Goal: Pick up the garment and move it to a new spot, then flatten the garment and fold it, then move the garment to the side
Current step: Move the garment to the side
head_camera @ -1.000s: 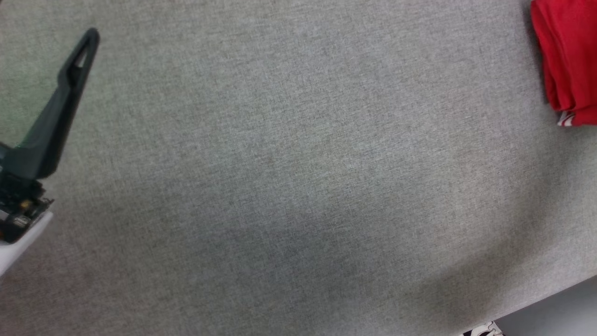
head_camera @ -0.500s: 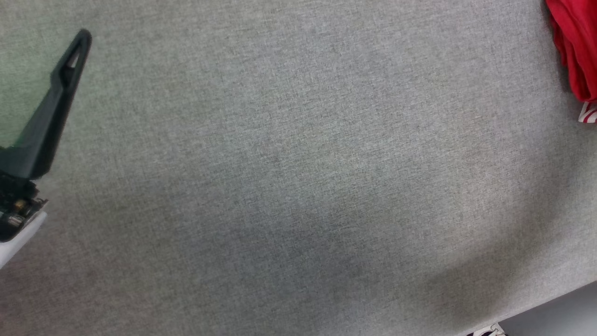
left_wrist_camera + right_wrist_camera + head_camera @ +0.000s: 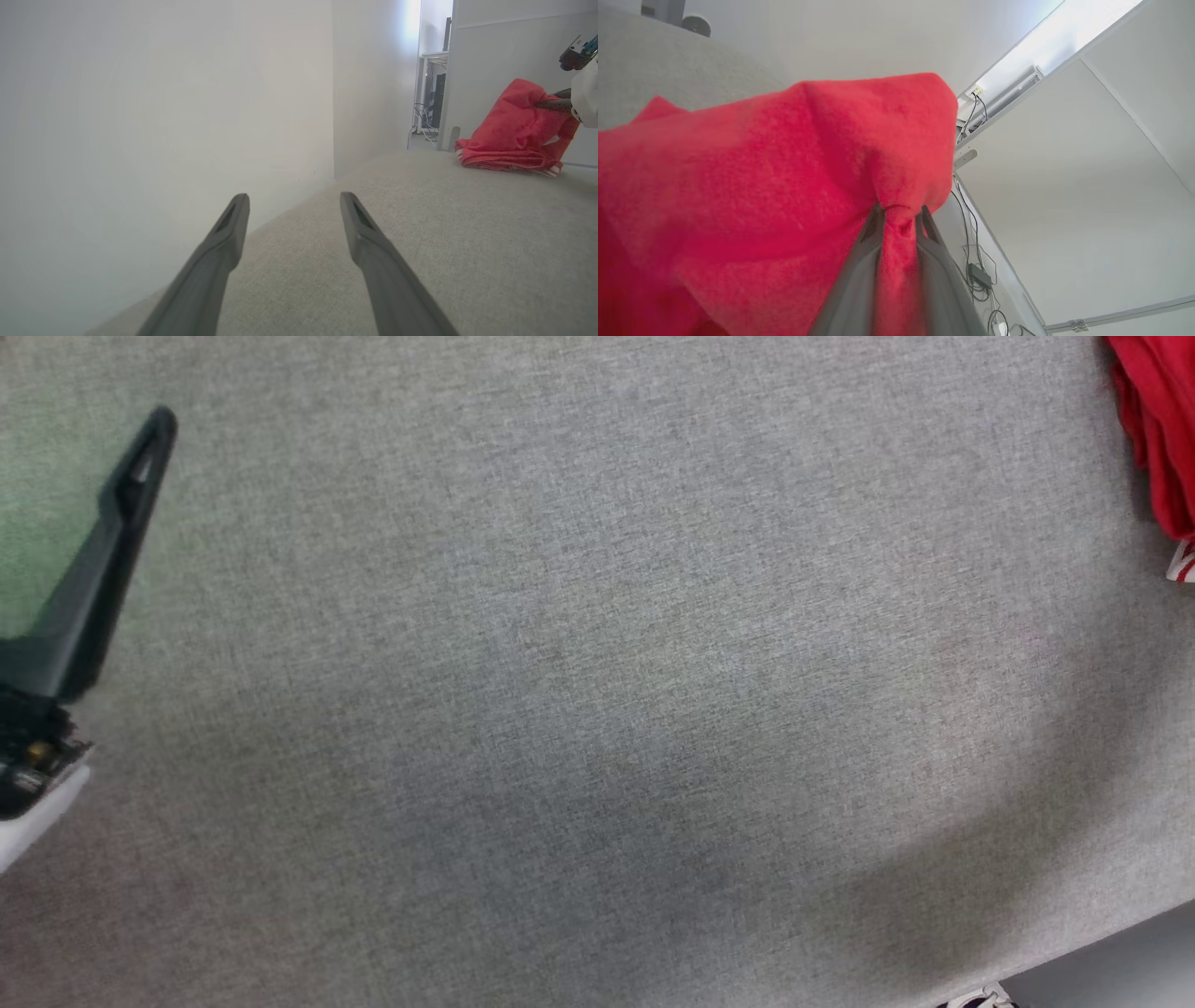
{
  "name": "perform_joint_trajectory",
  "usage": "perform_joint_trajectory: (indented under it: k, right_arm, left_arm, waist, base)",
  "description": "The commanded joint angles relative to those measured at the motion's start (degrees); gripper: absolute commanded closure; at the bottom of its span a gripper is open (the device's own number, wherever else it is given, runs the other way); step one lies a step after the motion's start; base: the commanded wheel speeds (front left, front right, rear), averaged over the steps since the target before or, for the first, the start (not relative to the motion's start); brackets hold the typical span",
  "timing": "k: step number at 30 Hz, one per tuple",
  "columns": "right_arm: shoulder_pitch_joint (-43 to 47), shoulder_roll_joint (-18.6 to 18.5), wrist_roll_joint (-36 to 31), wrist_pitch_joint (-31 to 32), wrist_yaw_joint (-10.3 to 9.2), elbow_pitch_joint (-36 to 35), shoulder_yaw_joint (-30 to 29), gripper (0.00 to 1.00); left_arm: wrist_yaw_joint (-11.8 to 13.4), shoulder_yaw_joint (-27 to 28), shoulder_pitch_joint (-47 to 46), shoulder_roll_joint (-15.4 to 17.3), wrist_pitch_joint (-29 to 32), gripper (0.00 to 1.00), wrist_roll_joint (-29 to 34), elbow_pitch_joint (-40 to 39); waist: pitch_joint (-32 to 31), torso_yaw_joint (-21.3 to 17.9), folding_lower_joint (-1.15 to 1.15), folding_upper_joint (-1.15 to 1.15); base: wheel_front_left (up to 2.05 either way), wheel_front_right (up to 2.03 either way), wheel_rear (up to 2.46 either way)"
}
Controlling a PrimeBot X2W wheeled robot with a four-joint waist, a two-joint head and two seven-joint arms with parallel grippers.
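Note:
The garment (image 3: 514, 130) is bright red knit, heaped at the far right end of the grey cloth table (image 3: 467, 242), with a white striped band along its bottom. Its upper part is drawn up into a peak by my right gripper (image 3: 553, 104). In the right wrist view my right gripper (image 3: 899, 215) is shut on a pinched fold of the garment (image 3: 761, 177). The head view catches a strip of the garment (image 3: 1162, 439) at the top right edge. My left gripper (image 3: 294, 203) is open and holds nothing, low over the table's left end, far from the garment.
One dark finger (image 3: 131, 504) of my left gripper stands at the head view's left edge. The table's near edge (image 3: 1092, 947) cuts the lower right corner. A white wall (image 3: 163, 116) runs past the table's far side, and cables (image 3: 976, 261) hang beyond the garment.
The garment has slid right, nearly out of the head view, leaving just a strip at the edge. The left finger has drifted slightly left and down.

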Motion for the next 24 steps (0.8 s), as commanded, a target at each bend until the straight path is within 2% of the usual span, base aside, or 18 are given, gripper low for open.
perform_joint_trajectory:
  k: [1, 4, 10, 18, 23, 24]
  right_arm:
    - [-0.68, 0.37, -0.63, -0.32, -0.12, 0.21, -0.41, 1.00]
    - [-1.88, 0.70, -2.82, -1.31, -0.13, 1.76, -2.89, 1.00]
    - [-3.29, 0.83, -0.64, -4.88, -0.12, 6.93, -6.72, 1.00]
    - [-5.90, 0.84, 0.57, -11.04, -0.12, 14.98, -6.68, 1.00]
    - [-7.41, 0.86, -1.08, -13.08, -0.12, 18.85, -7.63, 1.00]
    - [-7.56, 0.85, -1.36, -13.26, -0.12, 19.52, -7.83, 0.89]
  left_arm:
    - [0.16, 0.08, 0.44, -0.05, 0.05, 0.00, -0.31, 0.06]
    - [0.16, -0.41, 0.94, -0.45, 0.05, 0.00, -0.22, -0.36]
    - [0.16, -0.48, 1.29, -0.36, 0.05, 0.00, -0.44, -0.15]
    - [0.16, 0.51, 2.63, 0.50, 0.05, 0.00, -0.49, 0.04]
    - [0.16, 0.24, 2.51, 0.14, 0.05, 0.00, -0.24, -0.07]
    - [0.16, 0.12, 2.39, 0.06, 0.05, 0.00, -0.20, -0.08]
  waist:
    - [-0.01, -0.11, 0.00, 0.00]
    - [-0.17, 0.43, 0.00, 0.00]
    - [0.16, 2.08, 0.00, 0.00]
    - [0.60, 2.51, 0.00, 0.00]
    - [0.09, 2.45, 0.00, 0.00]
    - [-0.07, 2.46, 0.00, 0.00]
  base:
    - [0.00, 0.00, 0.00]
    - [0.00, 0.00, 0.00]
    - [0.00, 0.00, 0.00]
    - [0.00, 0.00, 0.00]
    - [0.00, 0.00, 0.00]
    - [0.00, 0.00, 0.00]
